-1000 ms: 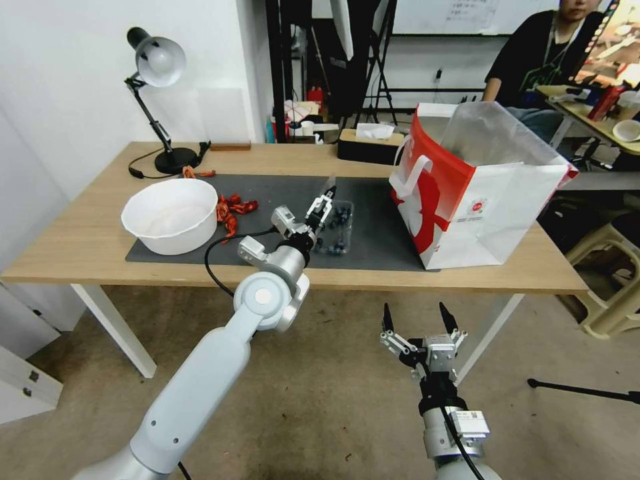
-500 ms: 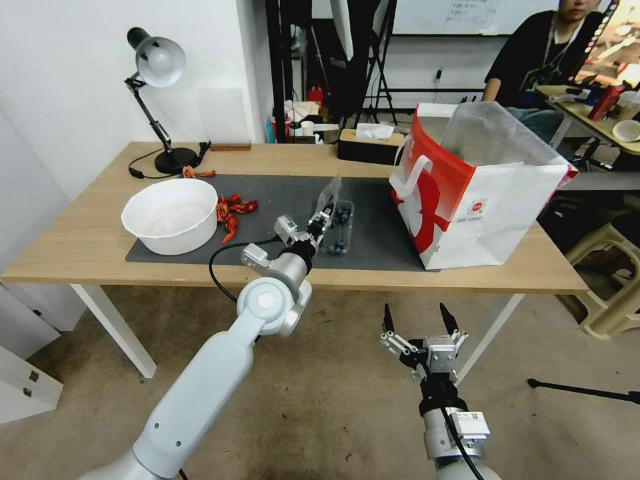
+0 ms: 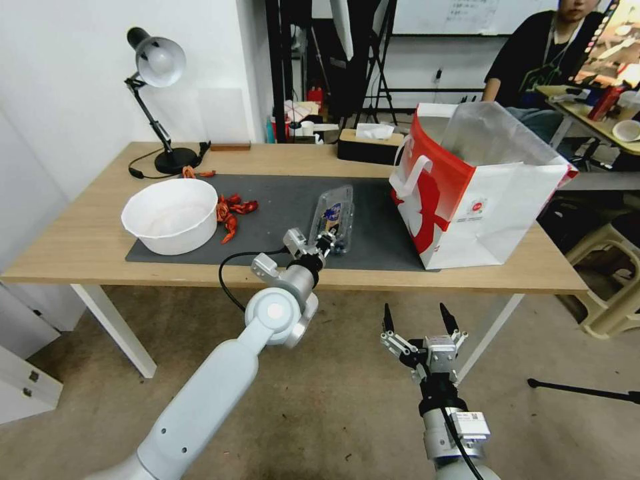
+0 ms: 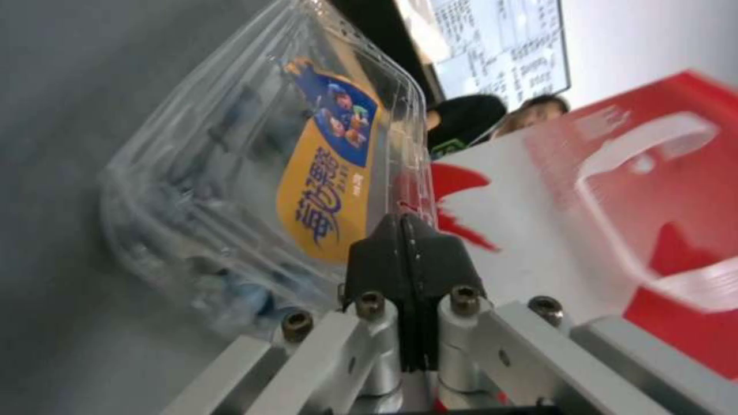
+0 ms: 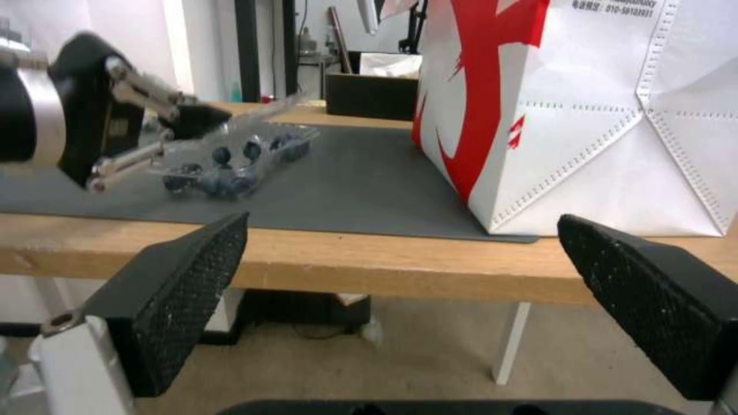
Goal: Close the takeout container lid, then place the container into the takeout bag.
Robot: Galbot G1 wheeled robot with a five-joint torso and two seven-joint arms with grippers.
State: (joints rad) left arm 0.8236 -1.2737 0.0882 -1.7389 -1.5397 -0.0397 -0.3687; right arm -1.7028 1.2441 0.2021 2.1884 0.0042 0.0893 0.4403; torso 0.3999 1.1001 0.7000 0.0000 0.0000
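Note:
The takeout container is a small clear clamshell with dark blue berries, lying on the dark mat near the table's front edge. Its lid, with a yellow and blue sticker, is folded over the berries and tilted slightly up at its far edge. My left gripper is shut on the lid's near edge; the left wrist view shows the black fingertips pressed together beside the lid. The takeout bag stands open to the right of the container. My right gripper is held open in front of the table.
A big white bowl sits at the mat's left end with red scraps beside it. A desk lamp and a tissue box stand at the back. Bare mat lies between container and bag.
The left gripper has swung the lid from upright down over the berries. The right arm has not moved.

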